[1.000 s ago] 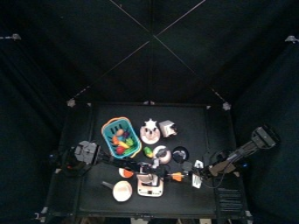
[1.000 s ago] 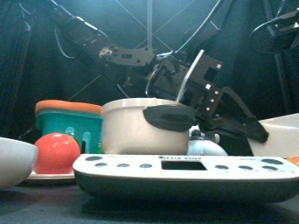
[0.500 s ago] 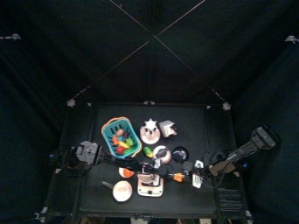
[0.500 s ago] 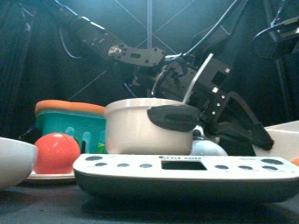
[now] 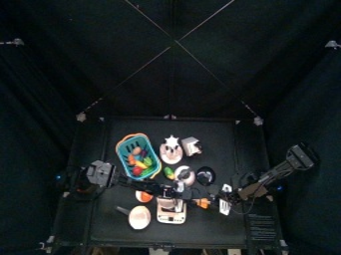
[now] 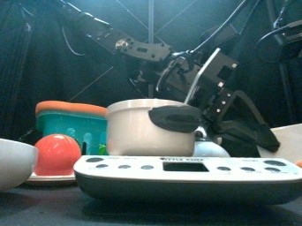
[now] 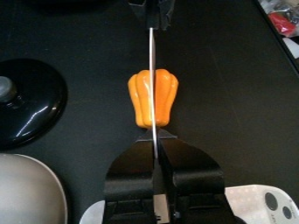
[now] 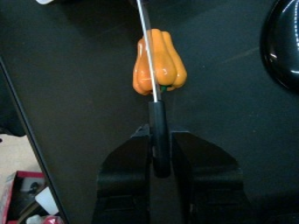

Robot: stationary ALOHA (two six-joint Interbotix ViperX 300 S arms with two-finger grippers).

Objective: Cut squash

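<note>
The squash (image 7: 153, 96) is a small orange ribbed toy lying on the black table, also seen in the right wrist view (image 8: 156, 61) and as an orange speck in the top view (image 5: 200, 202). My right gripper (image 8: 156, 109) is shut on the black handle of a knife (image 8: 145, 44), whose thin blade stands edge-on along the squash's middle. From the opposite side my left gripper (image 7: 156, 140) is shut with its tips at the squash's near end. The knife blade (image 7: 152, 52) runs toward it from the right gripper (image 7: 152, 9). In the front view the squash is hidden.
A black lid (image 7: 24, 92) and a white bowl (image 7: 24, 188) lie beside the left gripper. A white scale (image 6: 177, 172) fills the table's front, with a white pot (image 6: 141, 128) and a red-orange piece (image 6: 56, 152) behind it. The green oval tray (image 5: 136, 154) sits further back.
In the front view both arms have shifted slightly to the right and the left arm's upper part has risen a little. The top view looks unchanged.
</note>
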